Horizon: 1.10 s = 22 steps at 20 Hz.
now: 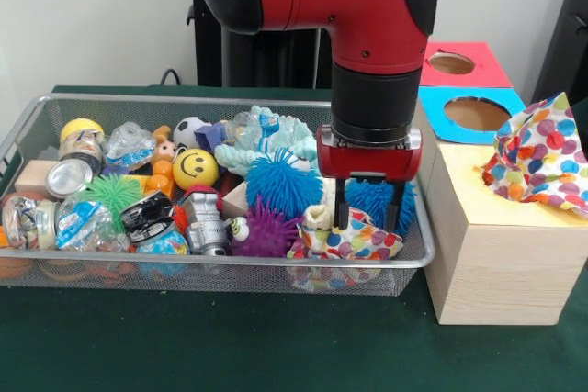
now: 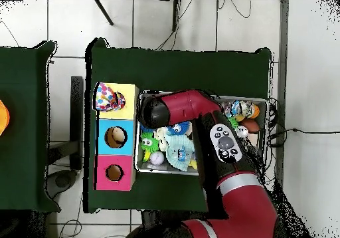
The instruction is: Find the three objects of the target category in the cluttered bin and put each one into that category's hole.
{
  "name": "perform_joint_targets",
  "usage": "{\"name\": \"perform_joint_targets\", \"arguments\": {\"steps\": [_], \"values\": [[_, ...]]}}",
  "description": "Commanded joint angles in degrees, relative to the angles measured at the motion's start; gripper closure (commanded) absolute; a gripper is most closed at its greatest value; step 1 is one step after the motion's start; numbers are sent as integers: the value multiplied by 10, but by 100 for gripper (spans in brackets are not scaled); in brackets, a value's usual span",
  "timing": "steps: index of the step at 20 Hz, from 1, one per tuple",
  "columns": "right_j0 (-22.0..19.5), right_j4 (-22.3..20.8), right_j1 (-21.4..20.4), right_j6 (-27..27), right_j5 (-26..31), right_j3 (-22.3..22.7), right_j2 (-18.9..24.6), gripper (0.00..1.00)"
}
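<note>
While the green bench (image 1: 276,346) lies bare in the foreground, the gripper (image 1: 367,218) stands low at the right end of the wire bin (image 1: 230,268), fingers spread, unclenched, on either side of a dotted cloth (image 1: 354,243). Spiky balls (image 1: 283,183) crowd just behind it. At right, another dotted cloth (image 1: 537,155) sits in the yellow hole (image 2: 113,99) of the box (image 1: 501,268).

Green table cover (image 1: 276,346), white tiled floor (image 2: 305,62), black cables (image 2: 232,9)
</note>
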Motion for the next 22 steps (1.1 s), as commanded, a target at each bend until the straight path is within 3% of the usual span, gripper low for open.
{"name": "perform_joint_targets", "arguments": {"steps": [1,7,22], "values": [[-3,-39,36,-17,-46,15,-8,0],[4,-48,89,-12,-77,-19,-17,0],[9,-39,93,-16,-85,-14,-35,0]]}}
